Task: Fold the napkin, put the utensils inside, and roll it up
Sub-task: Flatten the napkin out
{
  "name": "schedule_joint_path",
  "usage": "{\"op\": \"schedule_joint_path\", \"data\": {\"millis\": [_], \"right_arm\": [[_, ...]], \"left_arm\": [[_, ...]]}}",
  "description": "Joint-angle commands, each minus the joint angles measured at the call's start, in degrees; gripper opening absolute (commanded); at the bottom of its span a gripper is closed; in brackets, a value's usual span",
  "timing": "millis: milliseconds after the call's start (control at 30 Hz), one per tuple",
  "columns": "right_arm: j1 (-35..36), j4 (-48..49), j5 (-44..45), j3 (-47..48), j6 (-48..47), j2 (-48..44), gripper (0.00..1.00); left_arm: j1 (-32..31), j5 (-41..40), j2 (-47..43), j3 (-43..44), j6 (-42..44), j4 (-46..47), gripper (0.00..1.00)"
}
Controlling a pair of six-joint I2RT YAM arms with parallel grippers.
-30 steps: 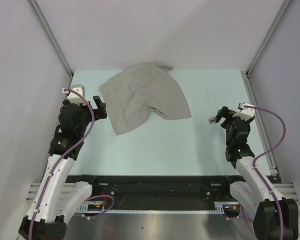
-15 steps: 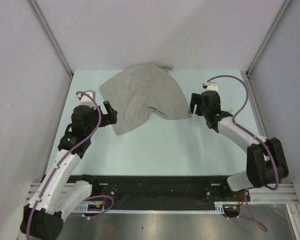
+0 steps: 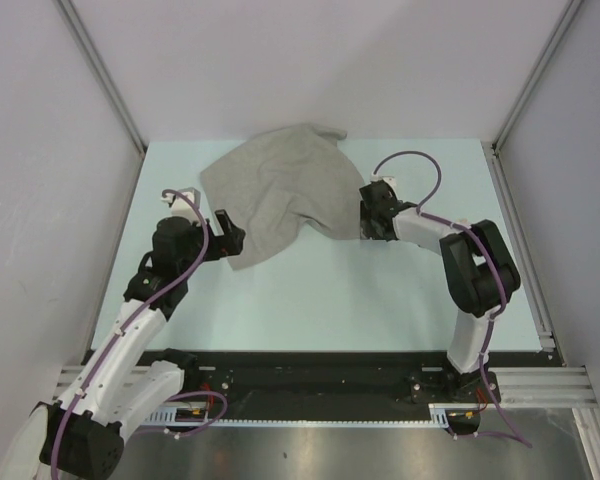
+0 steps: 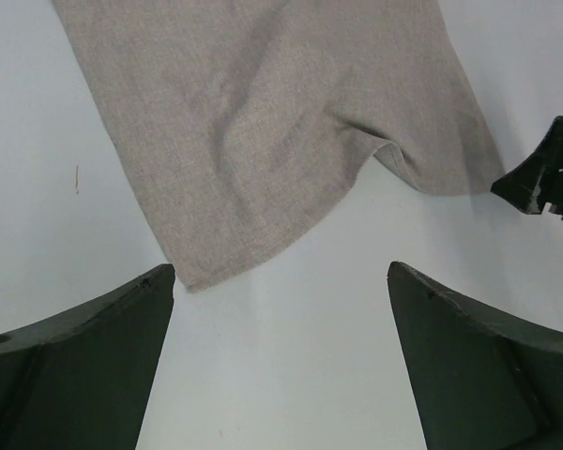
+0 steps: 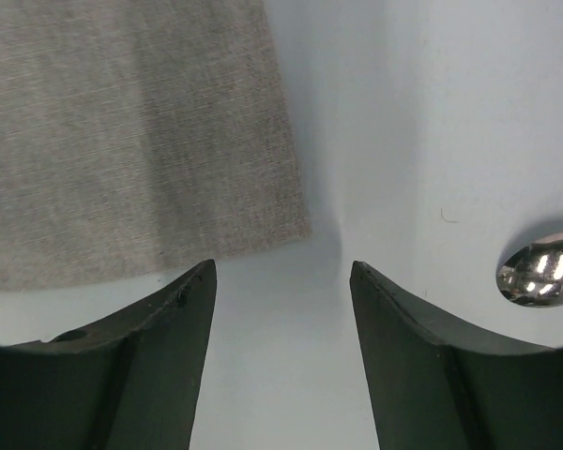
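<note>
Napkin [image 3: 285,195] on table [image 3: 380,300], between left pincer [image 3: 231,231] and right pincer [image 3: 364,216]

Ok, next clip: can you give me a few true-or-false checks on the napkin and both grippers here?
1. The napkin is spread flat as a neat square. False: it lies rumpled, with one part folded over.
2. The left gripper is open and empty. True.
3. The right gripper holds the napkin up off the table. False: the cloth lies on the table, its corner just ahead of the parted fingers.
4. A shiny metal object lies near that corner, seen in the right wrist view. True.
</note>
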Motion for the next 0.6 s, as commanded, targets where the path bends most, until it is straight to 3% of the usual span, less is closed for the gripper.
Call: {"op": "schedule_joint_path", "data": {"millis": [0,567], "right_arm": [[-0.07,-3.09,4.2,3.38,1.79,3.16,0.63],[-4.65,1.57,-5.9,3.56,4.34,5.89,0.48]], "left_arm": [[-0.32,1.65,0.16,0.03,-1.43,3.68,1.0],[-0.23,4.81,-0.2,-0.59,-2.04,4.82,1.0]]}}
